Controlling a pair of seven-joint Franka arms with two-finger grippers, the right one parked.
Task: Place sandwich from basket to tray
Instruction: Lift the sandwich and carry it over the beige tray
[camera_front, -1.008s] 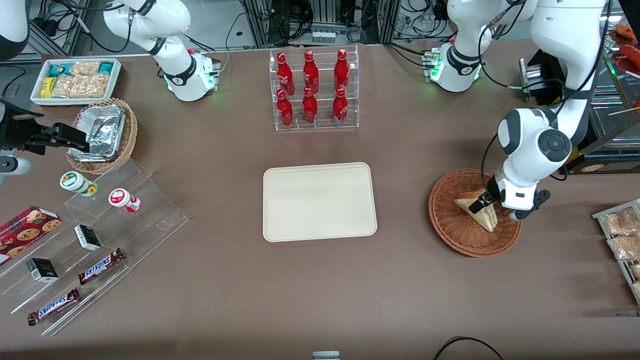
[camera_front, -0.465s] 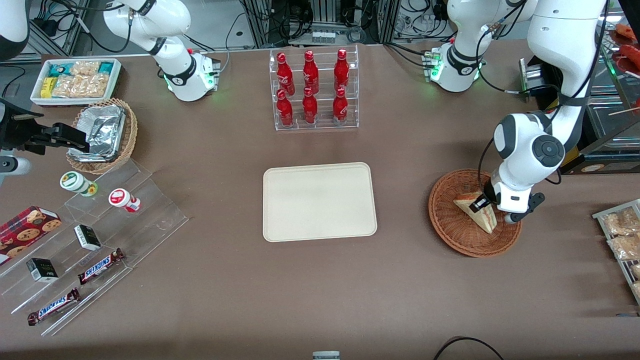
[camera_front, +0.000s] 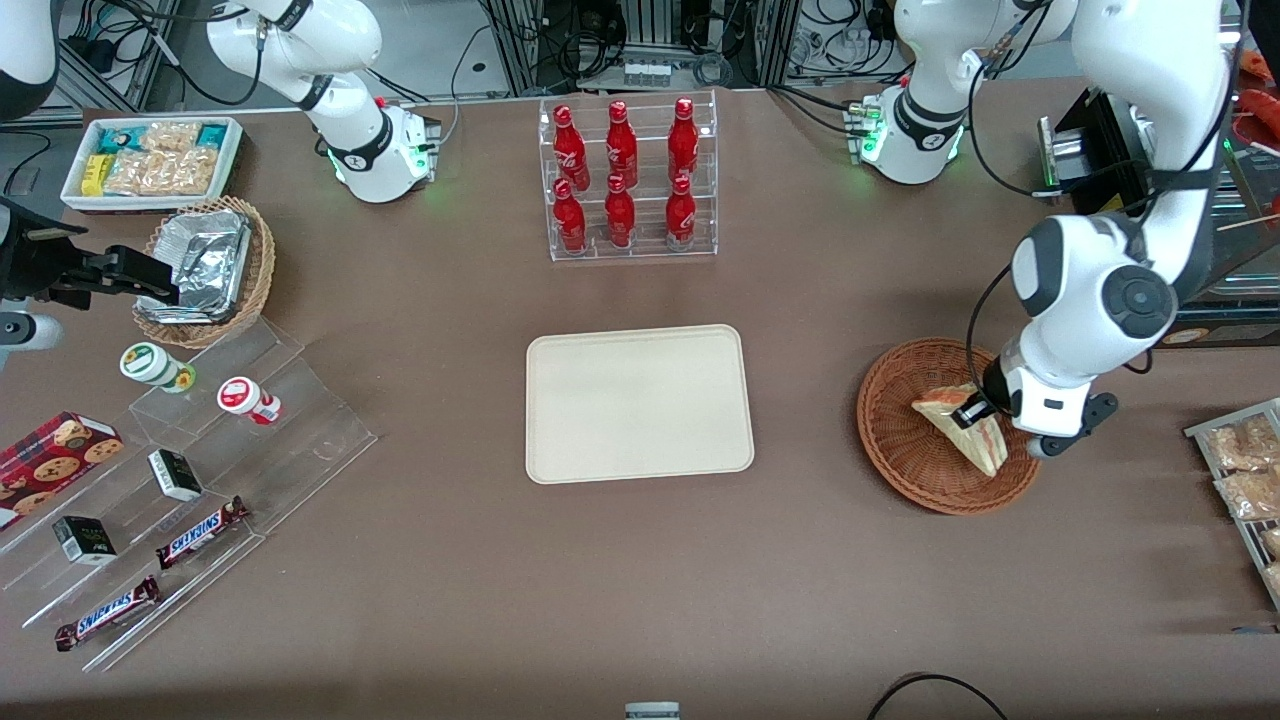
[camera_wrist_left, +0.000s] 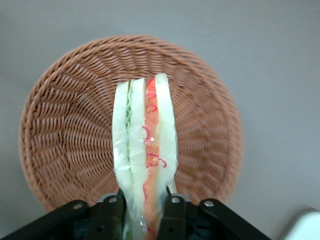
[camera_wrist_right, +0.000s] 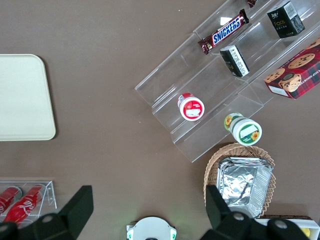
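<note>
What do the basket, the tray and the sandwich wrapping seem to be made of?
The basket looks like reddish-brown woven wicker, matt, with visible strands. The tray seems smooth cream plastic, though the look leaves this open. The sandwich, held by the gripper above the basket, appears wrapped in clear glossy film, with shiny creases.

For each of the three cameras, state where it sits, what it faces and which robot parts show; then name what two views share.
Front view: high before the table, looking down; both arms show, gripper over the basket.
Left wrist view: on the working wrist, facing down at the sandwich clamped between its fingers, above the basket.
Right wrist view: on the parked wrist, facing down; its fingers show.
Shared: the tray in front and right wrist views.
</note>
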